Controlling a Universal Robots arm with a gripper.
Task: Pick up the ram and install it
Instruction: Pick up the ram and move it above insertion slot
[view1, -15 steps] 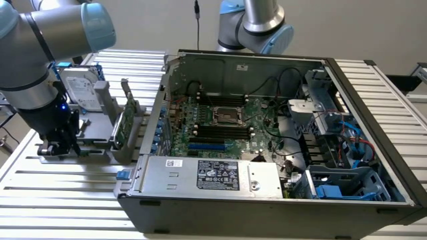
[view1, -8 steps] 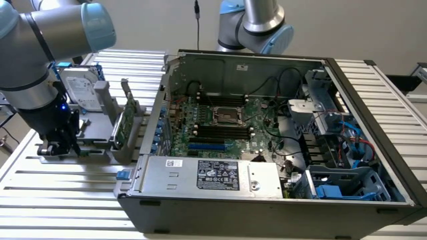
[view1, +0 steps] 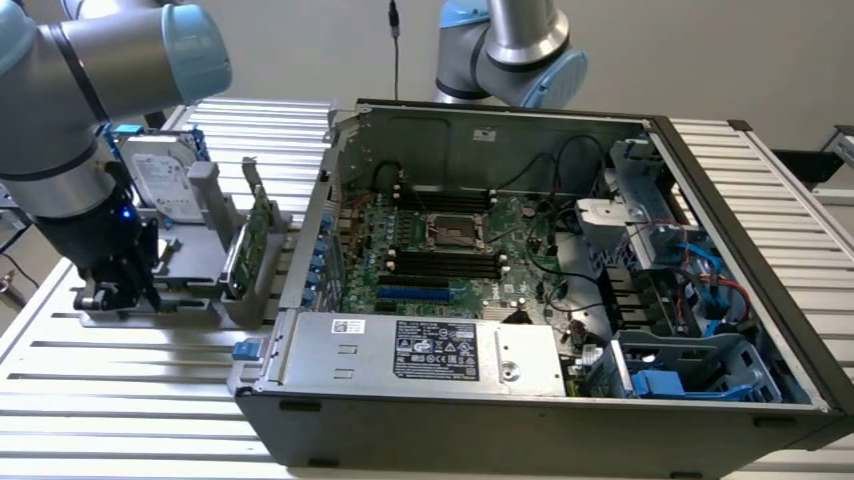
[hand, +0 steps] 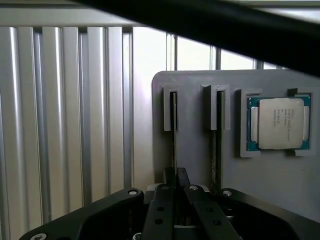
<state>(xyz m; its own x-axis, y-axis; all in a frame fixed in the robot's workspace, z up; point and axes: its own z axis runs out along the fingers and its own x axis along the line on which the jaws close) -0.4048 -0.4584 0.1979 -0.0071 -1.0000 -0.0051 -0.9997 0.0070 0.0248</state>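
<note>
In the wrist view the ram (hand: 173, 130) stands on edge in a slot of the grey holder (hand: 200, 85), showing as a thin dark line. My gripper (hand: 176, 176) sits right over its near end, the black fingers (hand: 161, 210) drawn together on the stick. A second stick (hand: 216, 135) stands in the neighbouring slot. In the exterior view my gripper (view1: 118, 292) is low at the holder's (view1: 187, 300) end on the exterior view's left. The black motherboard slots (view1: 447, 262) lie inside the open computer case (view1: 534, 300).
A processor chip (hand: 277, 123) lies in a pocket of the holder. A green expansion card (view1: 254, 245) and a hard drive in a blue frame (view1: 160, 175) stand upright on the holder. A second robot arm (view1: 514, 50) rises behind the case. The table is slatted metal.
</note>
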